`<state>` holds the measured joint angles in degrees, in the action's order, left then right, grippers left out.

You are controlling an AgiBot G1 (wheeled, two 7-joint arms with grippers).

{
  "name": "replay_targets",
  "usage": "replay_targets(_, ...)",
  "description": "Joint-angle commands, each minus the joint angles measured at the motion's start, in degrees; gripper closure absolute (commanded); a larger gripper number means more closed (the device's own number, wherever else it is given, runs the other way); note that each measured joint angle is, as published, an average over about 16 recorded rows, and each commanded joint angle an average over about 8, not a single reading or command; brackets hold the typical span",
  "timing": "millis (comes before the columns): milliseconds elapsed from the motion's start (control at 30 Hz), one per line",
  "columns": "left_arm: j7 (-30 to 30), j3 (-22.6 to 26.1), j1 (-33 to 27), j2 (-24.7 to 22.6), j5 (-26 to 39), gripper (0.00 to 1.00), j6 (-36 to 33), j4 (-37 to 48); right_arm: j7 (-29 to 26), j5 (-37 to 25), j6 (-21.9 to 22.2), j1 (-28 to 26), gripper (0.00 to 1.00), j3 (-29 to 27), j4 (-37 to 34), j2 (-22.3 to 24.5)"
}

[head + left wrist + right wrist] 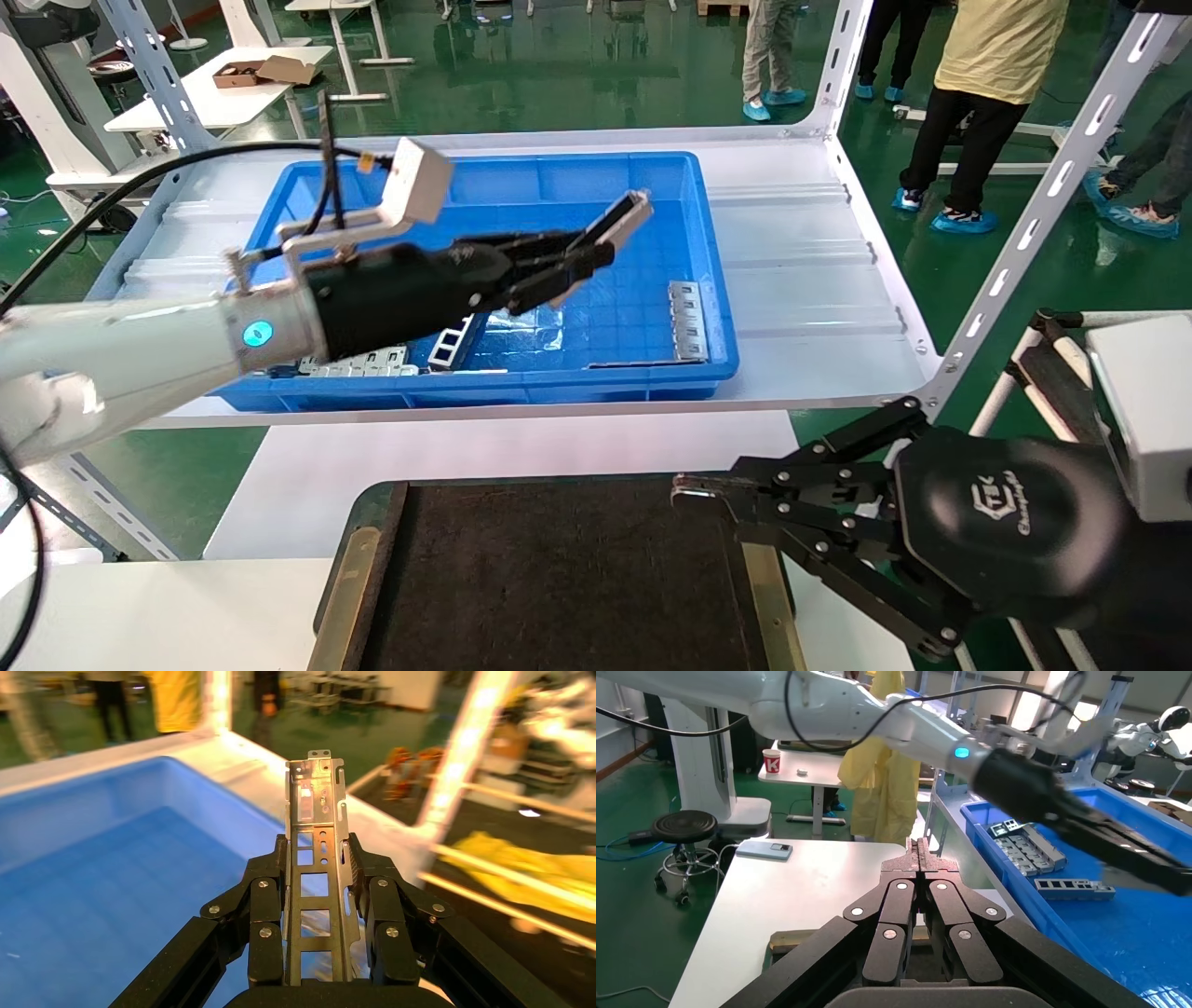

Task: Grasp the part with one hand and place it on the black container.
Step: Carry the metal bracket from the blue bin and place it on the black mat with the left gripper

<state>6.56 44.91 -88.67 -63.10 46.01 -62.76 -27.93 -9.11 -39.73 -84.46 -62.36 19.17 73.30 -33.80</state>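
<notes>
One part (315,846) held by left gripper (596,250) above blue bin (708,280).

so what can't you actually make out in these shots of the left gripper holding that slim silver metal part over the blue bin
- Head view: the slim silver metal part shows only its ends; the left gripper covers the middle.
- Head view: the flat black felt-like container is cut off by the bottom edge.
- Head view: the left arm hides some grey pieces in the big blue plastic bin.
- Left wrist view: the background is blurred.
- Right gripper idles shut near the container.
</notes>
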Motion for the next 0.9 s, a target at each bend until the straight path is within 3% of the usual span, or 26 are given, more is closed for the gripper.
replay_targets(33,0.56,-0.44,1.42,2.33,-1.12,1.0,-3.26,-2.65,0.0,0.0,0.0,0.0,1.0,0.0,0.0,0.0)
replay_targets(233,5.7,-0.39,9.64,8.86,-3.02,1.0,-2.48,-17.22,0.01,0.01,0.0,0.0,1.0,0.01,0.0,0.0)
replay_targets(533,15.01,2.09,23.83,16.95,-2.11,1.0,11.44,-37.4,0.01,0.02,0.01,-0.01,1.0,0.02,0.0,0.01)
replay_targets(900,24.67,6.92,35.53,19.91,1.07,1.0,30.53,-46.98,0.02,0.03,0.02,-0.01,1.0,0.04,0.0,0.02)
